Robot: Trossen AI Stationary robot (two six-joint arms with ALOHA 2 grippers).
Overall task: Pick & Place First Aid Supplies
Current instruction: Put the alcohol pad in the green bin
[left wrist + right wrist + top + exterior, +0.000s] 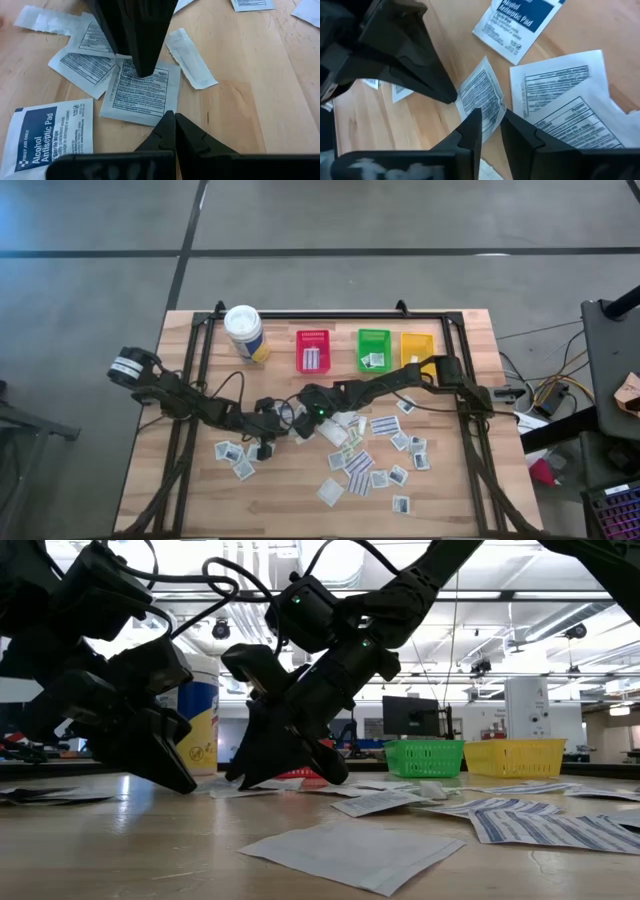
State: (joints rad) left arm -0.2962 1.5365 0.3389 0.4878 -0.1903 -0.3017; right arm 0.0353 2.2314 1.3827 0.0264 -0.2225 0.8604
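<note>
Closing my right gripper (490, 131) on a printed packet (481, 97), I have its lifted edge standing between my two fingers, which are narrowed around it though I can't say they pinch it yet. In the right wrist picture the packet sits at centre frame, tilted up off the wood, its long axis running from lower right to upper left, straight out from my fingertips. My left gripper (172, 131) is fully shut, holding nothing, its tip pressed down near the packet's far edge as if pinning it; it fills the upper left of that same picture. In the overhead picture both tools meet at centre, just left of the scattered supplies (372, 452), and the red bin (313, 350), green bin (373, 349) and yellow bin (417, 350) line the upper middle. Since the packet already lies in my right jaws, that arm should carry it.
</note>
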